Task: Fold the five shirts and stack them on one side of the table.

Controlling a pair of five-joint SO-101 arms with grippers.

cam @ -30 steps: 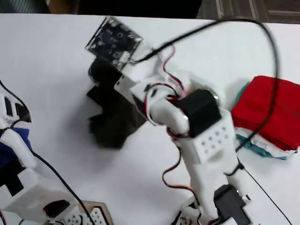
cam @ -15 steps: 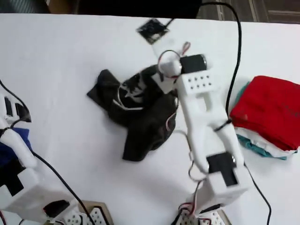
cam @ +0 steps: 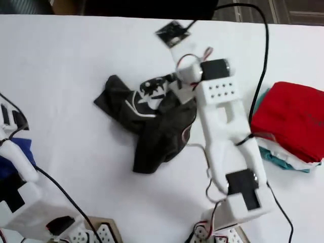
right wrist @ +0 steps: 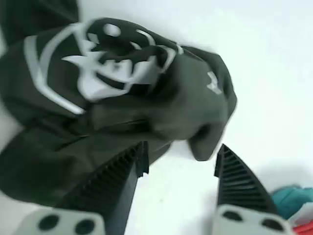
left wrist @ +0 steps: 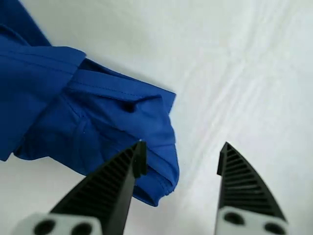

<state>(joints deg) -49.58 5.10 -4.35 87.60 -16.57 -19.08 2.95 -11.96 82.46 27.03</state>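
The black shirt [cam: 152, 121] lies crumpled in the middle of the high view. My right gripper [right wrist: 182, 152] is wide open by it, holding nothing. My left gripper [left wrist: 182, 147] is wide open and empty by the blue shirt [left wrist: 98, 112]. Folded shirts [cam: 288, 116] sit at the right edge.

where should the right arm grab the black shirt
Probably the bunched edge of the black shirt by the open right gripper, coming from above on the side facing the red-topped stack: the cloth juts out in a raised fold there, easy to pinch.
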